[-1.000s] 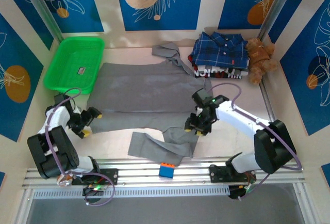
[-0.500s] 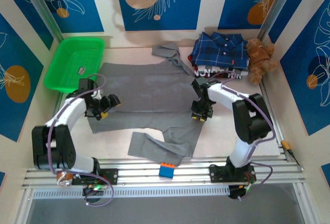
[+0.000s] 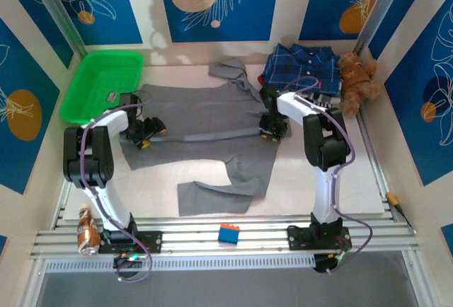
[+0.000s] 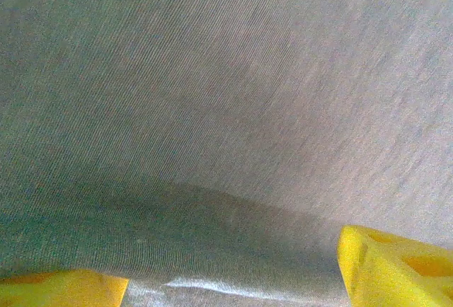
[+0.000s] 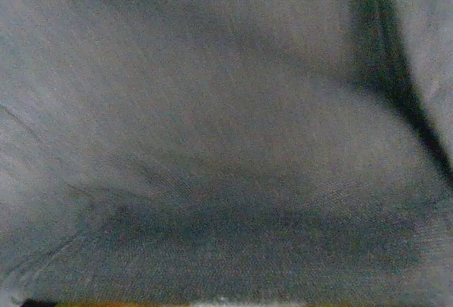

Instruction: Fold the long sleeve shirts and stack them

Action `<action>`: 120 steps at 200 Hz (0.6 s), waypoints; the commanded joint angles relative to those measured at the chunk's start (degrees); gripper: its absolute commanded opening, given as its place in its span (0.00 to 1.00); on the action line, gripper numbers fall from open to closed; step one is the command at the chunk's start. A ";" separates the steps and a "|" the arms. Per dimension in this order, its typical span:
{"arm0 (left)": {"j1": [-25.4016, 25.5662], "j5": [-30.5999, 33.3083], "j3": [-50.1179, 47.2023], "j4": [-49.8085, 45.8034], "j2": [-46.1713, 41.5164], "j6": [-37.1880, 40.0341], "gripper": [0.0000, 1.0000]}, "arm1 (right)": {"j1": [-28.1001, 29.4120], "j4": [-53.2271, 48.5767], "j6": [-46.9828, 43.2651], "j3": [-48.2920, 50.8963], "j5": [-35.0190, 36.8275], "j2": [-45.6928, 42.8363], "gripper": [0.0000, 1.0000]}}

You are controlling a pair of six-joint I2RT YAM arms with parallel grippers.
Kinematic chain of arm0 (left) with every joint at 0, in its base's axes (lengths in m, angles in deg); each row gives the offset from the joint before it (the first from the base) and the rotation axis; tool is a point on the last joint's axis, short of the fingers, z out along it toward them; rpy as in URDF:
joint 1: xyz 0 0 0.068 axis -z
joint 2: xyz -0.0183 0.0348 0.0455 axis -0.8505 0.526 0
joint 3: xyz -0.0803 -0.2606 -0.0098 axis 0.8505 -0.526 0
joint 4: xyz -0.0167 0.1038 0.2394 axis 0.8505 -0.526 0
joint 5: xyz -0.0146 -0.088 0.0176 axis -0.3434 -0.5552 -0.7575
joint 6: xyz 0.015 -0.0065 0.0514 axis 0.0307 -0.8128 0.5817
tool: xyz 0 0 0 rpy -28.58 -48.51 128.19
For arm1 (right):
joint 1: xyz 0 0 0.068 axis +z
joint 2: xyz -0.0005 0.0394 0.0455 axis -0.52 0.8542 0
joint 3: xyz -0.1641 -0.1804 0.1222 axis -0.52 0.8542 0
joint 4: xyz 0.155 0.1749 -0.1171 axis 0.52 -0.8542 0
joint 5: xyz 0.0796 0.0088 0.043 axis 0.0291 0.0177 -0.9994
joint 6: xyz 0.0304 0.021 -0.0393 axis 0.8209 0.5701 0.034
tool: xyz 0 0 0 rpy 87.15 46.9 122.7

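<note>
You've got a green plastic basket (image 3: 85, 88) far left on the worktop (image 3: 152, 187), a brown teddy bear (image 3: 356, 80) far right, and a small blue-and-orange block (image 3: 228, 233) on the near rail.

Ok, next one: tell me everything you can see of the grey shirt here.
The grey shirt is plain, finely ribbed cloth, spread mostly flat mid-table. Its near sleeve trails toward the near edge; its far sleeve bunches at the far side. The left gripper straddles a raised fold, fingers apart; the right gripper sits on its right edge, near the plaid shirt.

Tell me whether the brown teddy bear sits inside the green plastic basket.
No, the teddy bear sits beside the navy plaid shirt, far from the basket.
</note>
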 commanded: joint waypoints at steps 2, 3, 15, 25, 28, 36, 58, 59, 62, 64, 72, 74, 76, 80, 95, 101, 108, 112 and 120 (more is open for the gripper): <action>-0.60 2.16 3.84 0.40 3.83 2.02 0.78 | -1.12 -0.64 -1.87 -7.01 2.69 5.19 0.32; -0.60 2.09 4.05 0.35 3.90 2.05 0.78 | -1.14 -0.62 -1.93 -7.35 2.77 5.36 0.33; -0.59 0.94 6.46 0.19 4.82 2.13 0.78 | -1.50 -0.13 -2.71 -10.95 2.25 7.01 0.35; -0.44 -1.13 7.86 0.17 4.73 1.58 0.79 | -1.64 0.33 -3.70 -13.17 -0.10 7.46 0.38; -0.30 -1.82 8.08 0.21 4.36 1.35 0.80 | -1.55 0.23 -3.81 -13.68 -0.49 7.44 0.39; -0.17 -2.88 8.47 0.21 2.94 1.00 0.84 | -1.30 -0.17 -4.07 -14.37 -0.73 6.62 0.42; -0.29 -6.01 7.84 0.26 -3.23 -0.76 0.93 | 0.03 1.09 -6.03 -11.52 -3.31 0.21 0.54; -0.26 -6.13 7.86 0.19 -3.50 -0.79 0.94 | 0.10 1.07 -6.12 -11.37 -3.39 -0.20 0.54; -0.25 -6.53 7.85 -0.12 -4.27 -1.11 0.94 | 0.43 1.08 -6.56 -10.87 -3.38 -1.36 0.56; -0.24 -6.78 7.86 -0.27 -4.88 -1.21 0.95 | 0.65 1.06 -6.85 -10.51 -3.38 -2.10 0.56; -0.22 -8.09 7.74 -0.87 -7.15 -1.89 0.96 | 1.34 0.70 -7.63 -9.07 -3.30 -5.23 0.59; -0.24 -8.51 7.70 -0.96 -7.65 -2.10 0.97 | 1.47 0.57 -7.75 -8.70 -3.36 -5.86 0.59; -0.24 -8.94 7.69 -1.11 -8.21 -2.24 0.97 | 1.59 0.45 -7.91 -8.28 -3.42 -6.74 0.60; -0.30 -9.61 7.61 -1.51 -9.16 -2.46 0.98 | 1.82 0.17 -8.11 -7.50 -3.53 -8.16 0.60; -0.25 -10.71 6.96 -3.33 -13.47 -3.05 0.99 | 2.26 -1.72 -7.85 -4.22 -4.23 -14.28 0.62; -0.24 -10.77 6.75 -4.24 -15.32 -2.88 0.99 | 2.36 -2.59 -7.36 -2.54 -4.49 -16.70 0.62; -0.24 -10.69 6.56 -5.60 -17.30 -2.25 1.00 | 2.29 -3.97 -6.52 -0.31 -4.54 -19.54 0.62; -0.29 -10.23 6.47 -6.64 -18.36 -1.69 1.00 | 2.24 -4.58 -5.99 1.14 -4.59 -21.19 0.62; -0.48 -9.24 6.40 -8.98 -20.50 -0.45 1.00 | 2.02 -5.53 -4.72 4.56 -4.47 -24.29 0.62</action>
